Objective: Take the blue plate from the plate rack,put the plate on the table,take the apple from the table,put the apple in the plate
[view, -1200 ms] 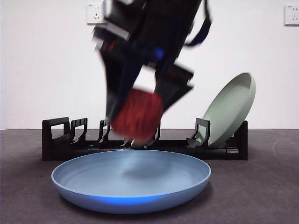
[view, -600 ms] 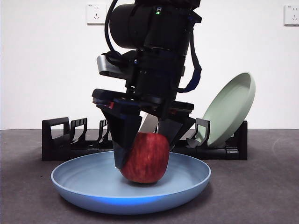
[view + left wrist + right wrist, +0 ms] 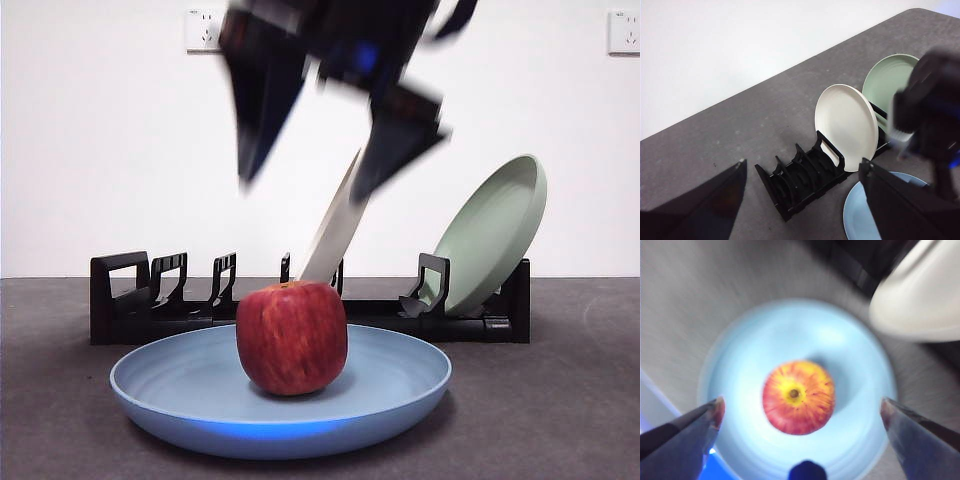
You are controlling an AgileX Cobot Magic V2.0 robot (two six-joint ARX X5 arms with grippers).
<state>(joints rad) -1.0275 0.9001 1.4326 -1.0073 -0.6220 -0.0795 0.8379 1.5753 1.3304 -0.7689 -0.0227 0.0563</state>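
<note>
1. Resting flat on the table [image 3: 560, 420]: blue plate [image 3: 190, 385], directly below the right gripper [image 3: 320, 150].
2. Spread wide and empty up there, fingers [image 3: 695, 432] flanking nothing.
3. Sitting upright mid-plate, free: apple [image 3: 292, 337].
4. Hovering apart, open too: left gripper [image 3: 802, 170], facing the plate rack [image 3: 800, 180].

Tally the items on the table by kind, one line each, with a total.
Plates: 3 — blue plate, cream plate, pale green plate
Apples: 1 — apple, on the blue plate
Plate racks: 1 — plate rack
Total: 5
</note>
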